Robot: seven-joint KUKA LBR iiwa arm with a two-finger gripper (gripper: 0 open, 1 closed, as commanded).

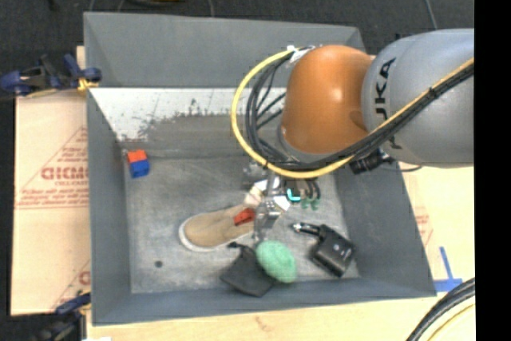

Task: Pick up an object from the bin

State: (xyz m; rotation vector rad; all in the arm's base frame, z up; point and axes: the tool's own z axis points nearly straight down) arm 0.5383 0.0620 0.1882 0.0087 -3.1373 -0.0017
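The gripper [266, 218] sits low over the right end of a tan shoe [209, 231] in the middle of the bin [112, 196], with a green fuzzy ball [276, 261] near. Whether it is open or closed cannot be told. This is probably the grasp step, and the next move calls for a firm hold on the shoe before lifting.

Lit moderately from above. Falls brightest on the far wall of the bin [168, 104], washed pale. Glints softly on the orange cover [319, 96] and grey arm [423, 100]. Casts soft shadow beneath them, onto the bin's floor.
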